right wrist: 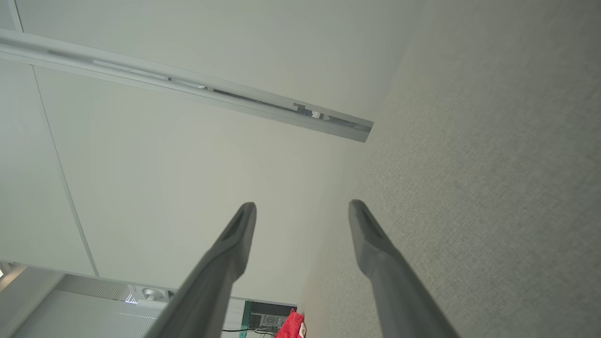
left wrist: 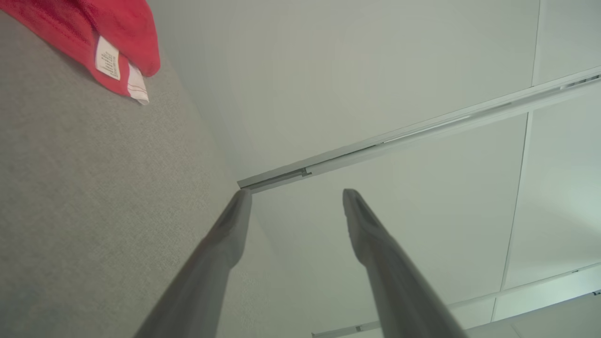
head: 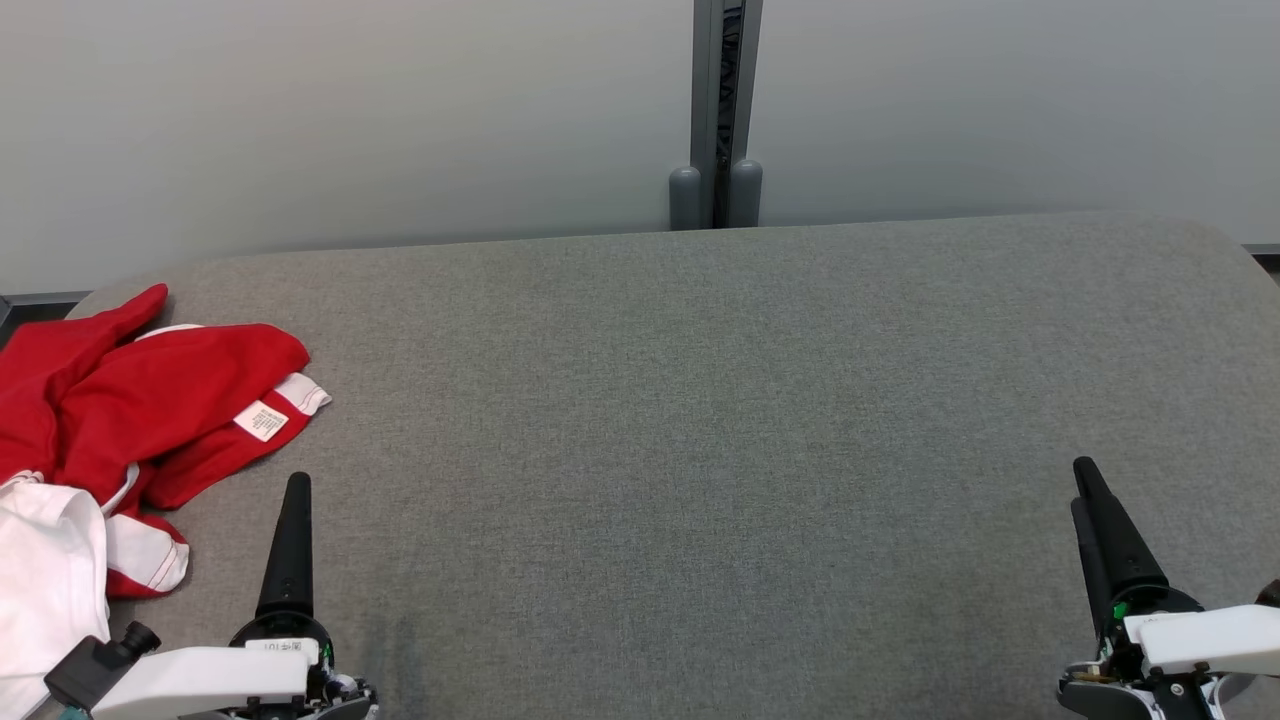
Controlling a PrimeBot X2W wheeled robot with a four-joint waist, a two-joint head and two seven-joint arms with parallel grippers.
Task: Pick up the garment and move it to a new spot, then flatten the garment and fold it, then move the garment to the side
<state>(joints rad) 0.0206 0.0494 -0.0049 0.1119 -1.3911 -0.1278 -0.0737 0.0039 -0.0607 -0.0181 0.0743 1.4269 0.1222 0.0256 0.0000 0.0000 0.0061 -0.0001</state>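
Head view: garment [head: 150, 400] bunched at table's [head: 700, 420] left edge.

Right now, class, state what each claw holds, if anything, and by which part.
Nothing is held. The left claw and the right claw both stand open and empty; the red garment lies crumpled on the table, apart from both.

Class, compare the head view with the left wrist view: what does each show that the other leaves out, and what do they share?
Head view adds: the right gripper and white fabric beside the red garment. Left wrist view adds: the left gripper seen along its two fingers, standing apart, and a cross seam higher up the wall. Shared: the garment with its label, the grey table, and the post behind it.
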